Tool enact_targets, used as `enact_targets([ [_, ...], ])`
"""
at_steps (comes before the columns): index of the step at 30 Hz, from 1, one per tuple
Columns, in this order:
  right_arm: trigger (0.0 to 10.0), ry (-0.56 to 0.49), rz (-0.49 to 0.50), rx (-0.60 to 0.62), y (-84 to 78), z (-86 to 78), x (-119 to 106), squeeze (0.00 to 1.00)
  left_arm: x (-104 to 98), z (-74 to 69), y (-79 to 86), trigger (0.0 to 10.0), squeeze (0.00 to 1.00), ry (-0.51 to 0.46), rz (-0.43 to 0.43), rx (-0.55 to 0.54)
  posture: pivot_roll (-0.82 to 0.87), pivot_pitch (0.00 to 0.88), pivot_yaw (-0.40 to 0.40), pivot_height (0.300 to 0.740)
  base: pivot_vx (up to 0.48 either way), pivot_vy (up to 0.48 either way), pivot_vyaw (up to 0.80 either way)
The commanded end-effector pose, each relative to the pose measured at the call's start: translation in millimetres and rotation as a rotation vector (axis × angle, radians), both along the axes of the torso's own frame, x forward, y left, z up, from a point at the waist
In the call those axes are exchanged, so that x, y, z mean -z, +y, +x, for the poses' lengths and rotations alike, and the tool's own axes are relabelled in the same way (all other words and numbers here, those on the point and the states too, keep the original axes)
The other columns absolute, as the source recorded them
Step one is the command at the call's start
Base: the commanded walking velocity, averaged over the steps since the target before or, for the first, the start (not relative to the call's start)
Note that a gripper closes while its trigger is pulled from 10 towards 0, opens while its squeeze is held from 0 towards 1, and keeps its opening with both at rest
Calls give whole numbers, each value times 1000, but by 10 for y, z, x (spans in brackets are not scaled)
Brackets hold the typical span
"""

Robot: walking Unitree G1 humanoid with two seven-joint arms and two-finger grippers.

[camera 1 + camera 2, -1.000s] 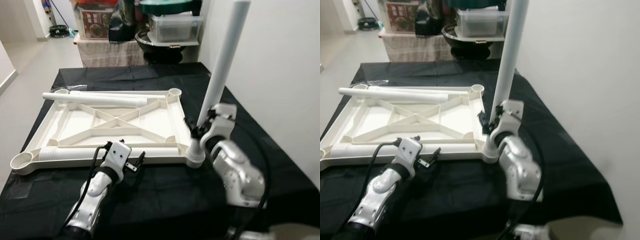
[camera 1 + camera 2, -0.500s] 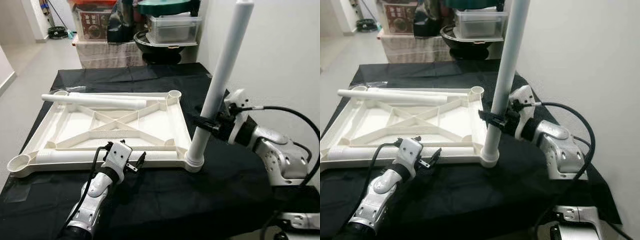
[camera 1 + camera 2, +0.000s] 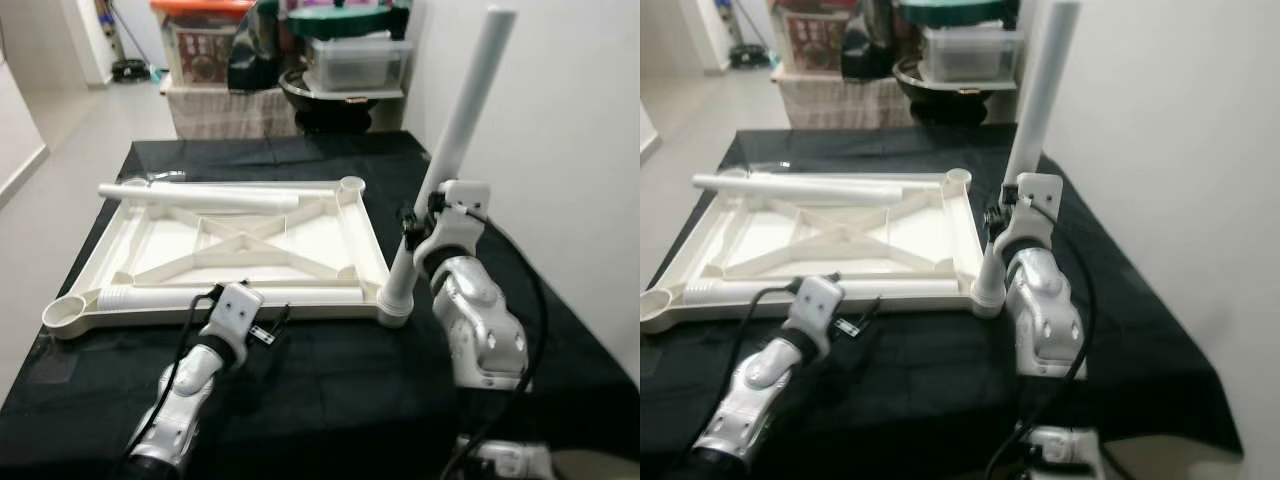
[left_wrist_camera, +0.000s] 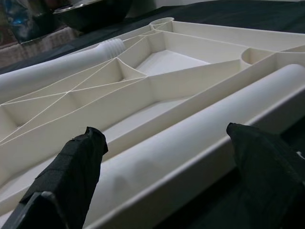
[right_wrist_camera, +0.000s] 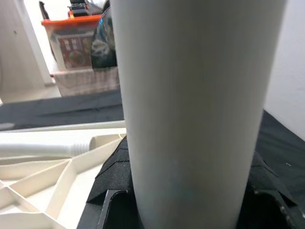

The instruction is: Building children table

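A white plastic table top (image 3: 240, 240) lies upside down on the black cloth. One white table leg (image 3: 455, 130) stands upright in its near right corner socket (image 3: 393, 310). My right gripper (image 3: 415, 225) is shut on this leg low down; in the right wrist view the leg (image 5: 190, 95) sits tight between the black pads (image 5: 114, 176). A loose leg (image 3: 200, 197) lies across the far rim and another (image 3: 200, 295) along the near rim. My left gripper (image 3: 270, 330) is open at the near rim, its fingers (image 4: 71, 176) spread before that near leg (image 4: 190, 143).
The black-covered table (image 3: 330, 400) reaches to a white wall (image 3: 570, 150) close on the right. Behind it stands a low shelf with boxes, a bowl and containers (image 3: 300, 60). Pale floor (image 3: 50, 150) runs along the left side.
My right arm has swung from out at the right back to the near side of the upright leg, still holding it. The camera has shifted slightly. The left gripper has stayed put.
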State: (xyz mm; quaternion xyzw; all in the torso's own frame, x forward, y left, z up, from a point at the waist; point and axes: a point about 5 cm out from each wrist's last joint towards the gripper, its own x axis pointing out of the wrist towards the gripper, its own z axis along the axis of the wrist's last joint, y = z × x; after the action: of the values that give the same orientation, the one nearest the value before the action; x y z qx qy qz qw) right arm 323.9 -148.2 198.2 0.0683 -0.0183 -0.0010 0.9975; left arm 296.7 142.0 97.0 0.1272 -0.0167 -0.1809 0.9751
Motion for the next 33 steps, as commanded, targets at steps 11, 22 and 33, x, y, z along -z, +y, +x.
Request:
enact_targets([
  [11, 10000, -95, -90, -704, 14, 9, -295, 0, 1, 32, -46, 10000, 0, 10, 2, 20, -12, 0, -49, 740, 0, 0, 0],
  [22, 0, -4, -319, -1112, -131, -129, -90, 0, -3, 12, -27, 10000, 0, 6, 1, 15, 7, 0, -67, 740, 0, 0, 0],
  [33, 0, 170, -141, -190, -266, 304, 145, 0, 3, -8, -15, 10000, 0, 9, 0, 14, 9, 0, -65, 740, 0, 0, 0],
])
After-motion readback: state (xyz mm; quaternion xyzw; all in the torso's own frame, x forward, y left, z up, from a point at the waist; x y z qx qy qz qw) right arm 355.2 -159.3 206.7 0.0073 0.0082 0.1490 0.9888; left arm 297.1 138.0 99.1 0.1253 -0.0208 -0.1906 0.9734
